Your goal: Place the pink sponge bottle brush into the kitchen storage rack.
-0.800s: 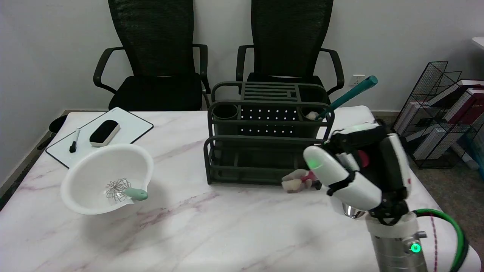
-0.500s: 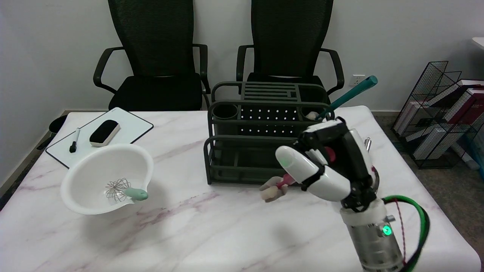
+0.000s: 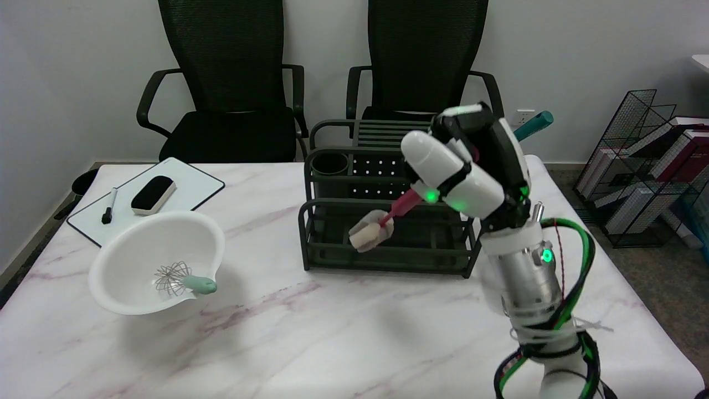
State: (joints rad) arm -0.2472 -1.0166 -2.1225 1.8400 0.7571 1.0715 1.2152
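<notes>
Pink brush (image 3: 382, 224) juts down-left from gripping fingers (image 3: 437, 166).

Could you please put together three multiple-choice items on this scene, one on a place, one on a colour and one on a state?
1. Where is the whisk?
A. In the white bowl
B. In the storage rack
C. On the whiteboard

2. What colour is the handle of the brush standing in the rack's right cup?
A. Yellow
B. Teal
C. Orange

3. What is the right robot hand doing?
A. Resting flat on the table
B. Holding nothing, fingers spread
C. Holding the pink sponge bottle brush in the air

Answers:
1 A: the whisk's wires lie inside the bowl, its handle on the rim.
2 B: the teal handle sticks out behind the hand.
3 C: the pink handle runs from the hand and the sponge head hangs in front of the dark green storage rack.
</notes>
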